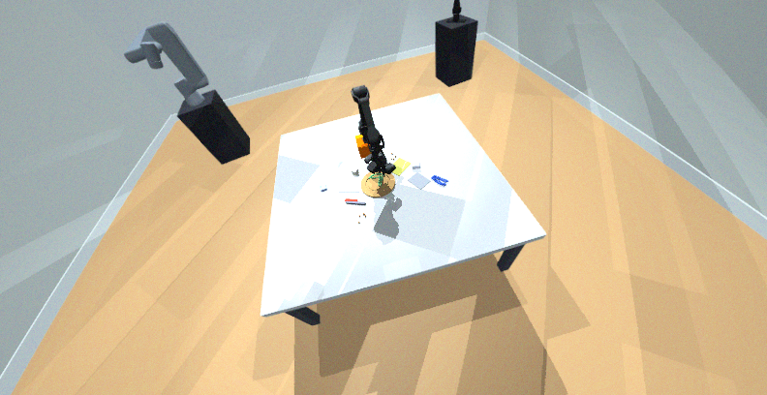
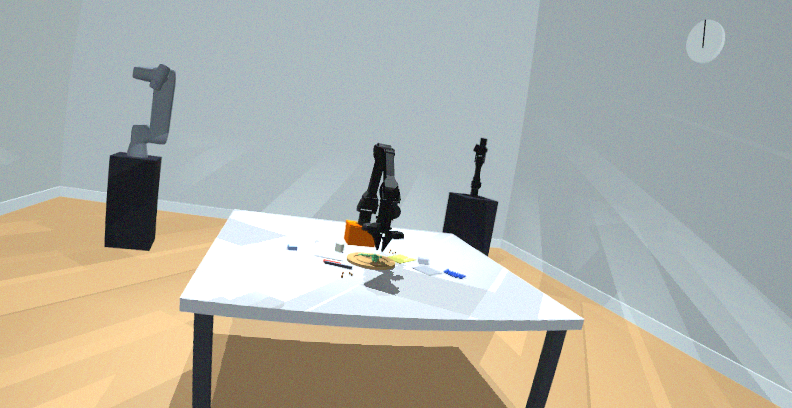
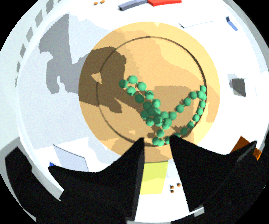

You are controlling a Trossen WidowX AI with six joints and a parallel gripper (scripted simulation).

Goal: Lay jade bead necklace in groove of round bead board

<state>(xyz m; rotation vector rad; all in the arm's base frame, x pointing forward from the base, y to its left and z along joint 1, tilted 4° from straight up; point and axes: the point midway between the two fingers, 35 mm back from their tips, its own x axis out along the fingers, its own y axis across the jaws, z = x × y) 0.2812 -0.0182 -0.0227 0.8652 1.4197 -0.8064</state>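
The jade bead necklace [image 1: 380, 178] [image 2: 375, 258] [image 3: 156, 104] lies on the round bead board [image 1: 370, 191] [image 2: 357, 262] [image 3: 130, 35]. In the wrist view one stretch of beads follows the groove [image 3: 151, 37] along its lower right arc. The other beads lie bunched and crossing inside the ring, with one end toward the upper left; most of the groove's left and top shows no beads. My gripper [image 2: 381, 250] [image 3: 157, 137] is partly open, a narrow gap between its fingertips, and holds nothing. It hangs just above the board near the bottom of the groove in the wrist view, close to the lowest beads.
An orange block [image 1: 363, 147] [image 2: 357, 233] stands behind the board beside the arm. A yellow sheet [image 1: 400, 166] [image 3: 154, 177], a grey square [image 1: 418, 180] and a blue item [image 1: 440, 180] [image 2: 454, 273] lie right. A grey cylinder [image 2: 339, 247] and red and dark sticks [image 1: 355, 203] lie left.
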